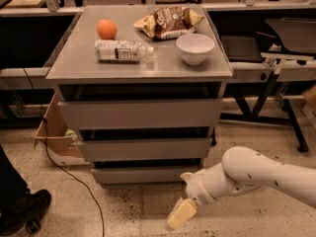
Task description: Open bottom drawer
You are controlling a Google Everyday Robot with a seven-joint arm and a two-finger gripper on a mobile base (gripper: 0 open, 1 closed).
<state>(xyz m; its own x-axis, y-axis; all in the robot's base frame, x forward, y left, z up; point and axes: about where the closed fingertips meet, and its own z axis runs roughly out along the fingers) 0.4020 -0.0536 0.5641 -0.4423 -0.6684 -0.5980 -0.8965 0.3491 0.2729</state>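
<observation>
The grey cabinet has three drawers stacked under its top. The bottom drawer [140, 175] is the lowest and shortest flat front, and it sits closed, flush with the frame. My gripper [178, 216] hangs at the end of the white arm, low over the floor. It is below and to the right of the bottom drawer's front, apart from it. Its cream-coloured fingers [181, 213] point down and to the left.
On the cabinet top [74, 63] lie an orange [106, 29], a water bottle [121, 50], a chip bag [169, 21] and a white bowl [195, 48]. A cardboard box [52, 132] stands left of the cabinet, with a black cable [74, 177] and a person's shoe [22, 211] on the floor.
</observation>
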